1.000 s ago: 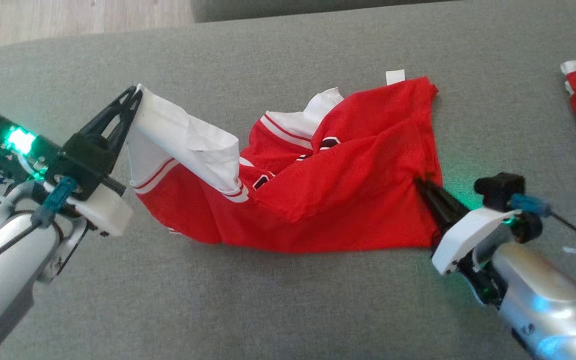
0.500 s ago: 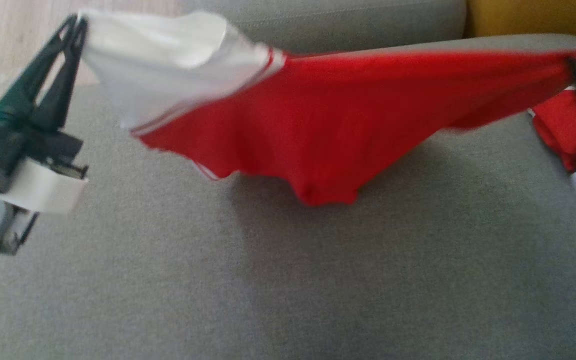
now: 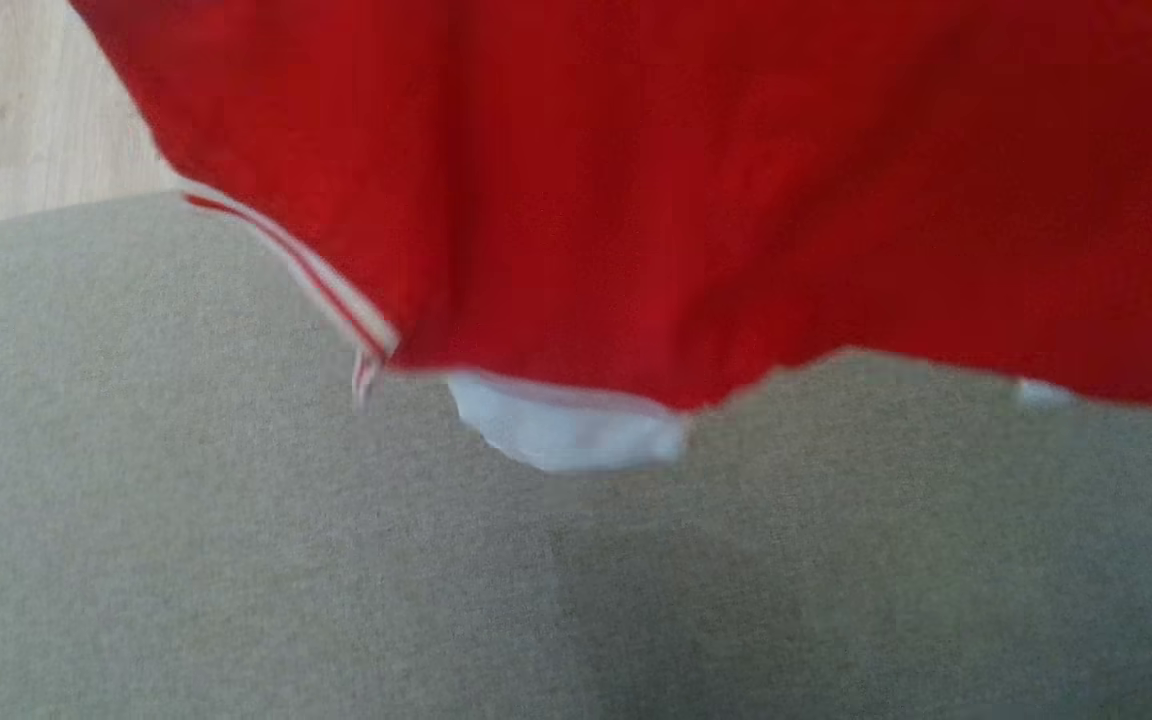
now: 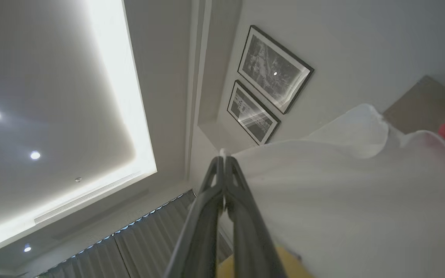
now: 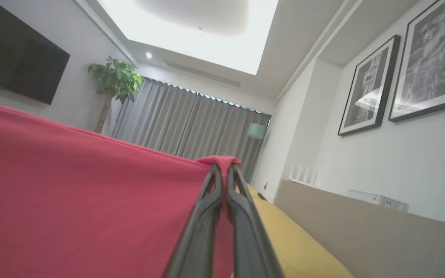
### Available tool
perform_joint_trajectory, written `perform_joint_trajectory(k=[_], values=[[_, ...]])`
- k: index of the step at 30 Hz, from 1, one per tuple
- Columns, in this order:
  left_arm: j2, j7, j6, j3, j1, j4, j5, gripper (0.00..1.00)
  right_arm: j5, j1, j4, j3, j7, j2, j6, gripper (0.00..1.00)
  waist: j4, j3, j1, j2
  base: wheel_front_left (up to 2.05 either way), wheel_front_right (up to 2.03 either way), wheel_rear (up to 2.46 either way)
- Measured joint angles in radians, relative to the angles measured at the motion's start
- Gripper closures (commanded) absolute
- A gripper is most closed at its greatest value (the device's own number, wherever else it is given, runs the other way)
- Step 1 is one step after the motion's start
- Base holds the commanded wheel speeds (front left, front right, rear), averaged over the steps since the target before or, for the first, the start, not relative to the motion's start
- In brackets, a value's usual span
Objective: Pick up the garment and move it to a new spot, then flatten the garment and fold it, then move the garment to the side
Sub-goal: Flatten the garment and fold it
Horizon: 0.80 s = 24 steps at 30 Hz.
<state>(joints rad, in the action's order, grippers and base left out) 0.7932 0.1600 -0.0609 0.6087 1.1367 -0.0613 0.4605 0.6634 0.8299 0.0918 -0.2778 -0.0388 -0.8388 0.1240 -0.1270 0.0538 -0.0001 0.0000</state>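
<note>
garment (image 3: 636, 180): red jersey, hung out wide across the top of the head view, runs off the top and right edges, blurry
hem: uneven lower edge across mid frame; striped trim (image 3: 316, 280) slants down at centre left; white flap (image 3: 566, 430) pokes out below the hem at centre
under it: grey seat (image 3: 236, 560) over the lower half, darker shadow at lower centre; I cannot tell if the hem touches the seat
upper left corner: pale wooden floor (image 3: 26, 130)
my left gripper (image 4: 224, 157): fingers pressed together, pinching the white part of the garment at the tips, centre of the left wrist view; white cloth drapes off to the lower right, red strip at the right edge
my right gripper (image 5: 224, 166): fingers pressed together, pinching a red corner of the garment at the tips, centre of the right wrist view; red cloth spreads to the left and lower left
aim: both my grippers point nearly level, tilted a little up
left wrist background: framed pictures (image 4: 274, 69) at upper centre
right wrist background: curtains (image 5: 184, 127) at centre, plant (image 5: 114, 81) and dark screen (image 5: 14, 69) at upper left, yellow cushion (image 5: 296, 239) at lower right
</note>
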Motion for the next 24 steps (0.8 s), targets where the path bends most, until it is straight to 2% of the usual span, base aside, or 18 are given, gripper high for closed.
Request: perform_joint_trajectory(k=[4,6,10,13,17,19,24], values=[[-0.073,-0.021,0.053,0.026,0.08,0.166,0.012,1.0,-0.067,0.091,0.102,-0.071,0.07,0.053,0.0,1.0,0.014,0.028,0.0001,0.0,0.0,0.0,0.0],[-0.129,-0.02,0.081,0.045,0.137,0.314,0.013,1.0,-0.078,0.152,0.195,-0.117,0.089,0.082,0.0,1.0,0.03,0.072,0.0002,0.0,0.0,0.0,0.0],[-0.206,0.028,0.105,0.073,0.231,0.478,-0.03,1.0,-0.08,0.259,0.31,-0.16,0.07,0.134,0.0,1.0,0.05,0.152,0.0004,0.0,0.0,0.0,0.0],[-0.261,0.072,0.103,0.088,0.332,0.551,-0.094,1.0,-0.105,0.351,0.388,-0.17,0.012,0.154,0.0,1.0,0.065,0.216,0.0006,0.0,0.0,0.0,0.0],[-0.322,0.1,0.06,0.065,0.463,0.581,-0.162,1.0,-0.169,0.474,0.474,-0.142,-0.116,0.16,0.0,1.0,0.086,0.29,0.0006,0.0,0.0,0.0,0.0],[-0.332,0.101,0.061,0.033,0.482,0.537,-0.17,1.0,-0.193,0.506,0.495,-0.144,-0.155,0.16,0.0,1.0,0.095,0.318,0.0005,0.0,0.0,0.0,0.0],[-0.326,0.103,0.12,-0.022,0.375,0.426,-0.171,1.0,-0.211,0.493,0.535,-0.209,-0.187,0.157,0.0,1.0,0.114,0.371,0.0004,0.0,0.0,0.0,0.0]])
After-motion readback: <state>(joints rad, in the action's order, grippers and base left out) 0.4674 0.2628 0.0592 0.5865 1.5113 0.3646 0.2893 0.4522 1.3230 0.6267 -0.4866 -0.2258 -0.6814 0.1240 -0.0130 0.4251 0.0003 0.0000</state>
